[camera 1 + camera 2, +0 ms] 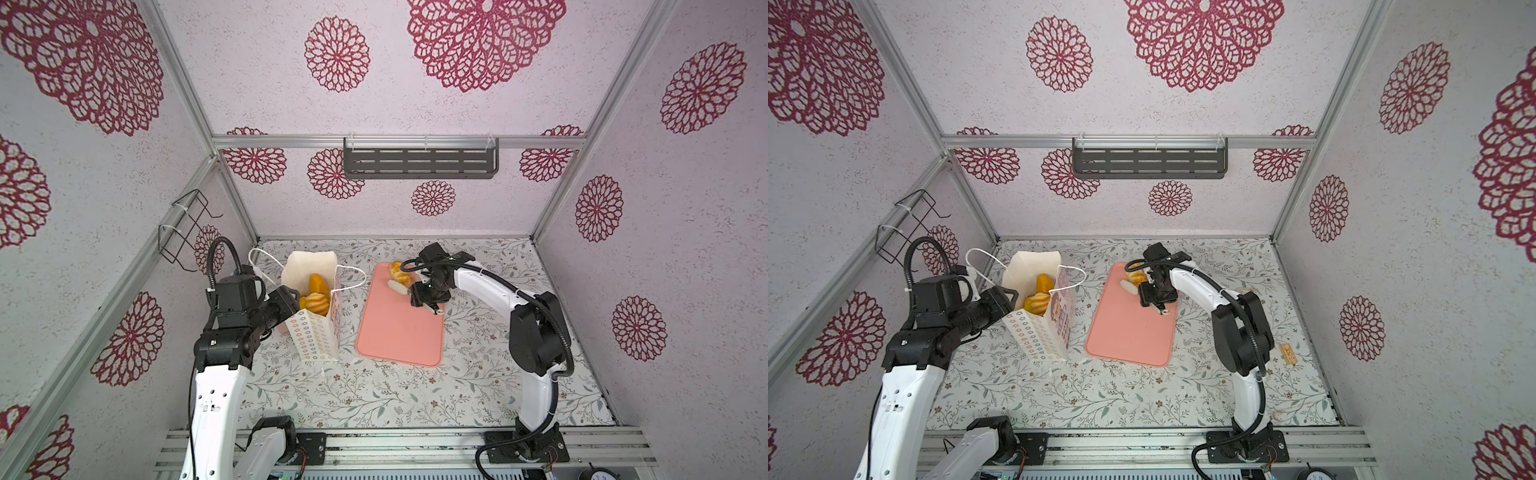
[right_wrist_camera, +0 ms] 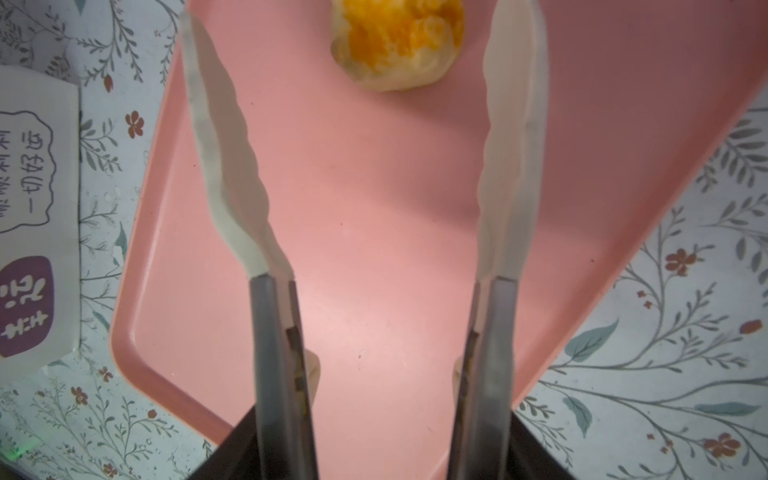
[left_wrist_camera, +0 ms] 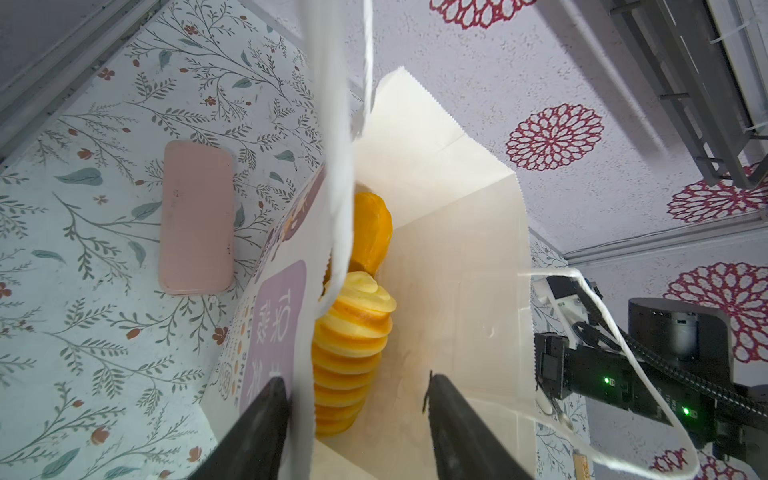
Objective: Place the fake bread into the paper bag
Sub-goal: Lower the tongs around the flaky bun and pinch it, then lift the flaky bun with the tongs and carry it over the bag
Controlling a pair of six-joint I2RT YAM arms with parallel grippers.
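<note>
Two breads (image 3: 353,332) stood in the paper bag (image 3: 457,257) while my left gripper (image 3: 355,419) straddled its wall, fingers spread; my right gripper (image 2: 380,415) clasped tongs (image 2: 232,166).

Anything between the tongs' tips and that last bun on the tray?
Nothing: in the right wrist view only bare pink tray separates the open tongs from the bun.

Chinese characters printed on the paper bag (image 2: 39,216): "一切好运" legible inside a wavy-edged speech bubble. White characters on purple patches (image 3: 274,328) too, not clearly readable.
</note>
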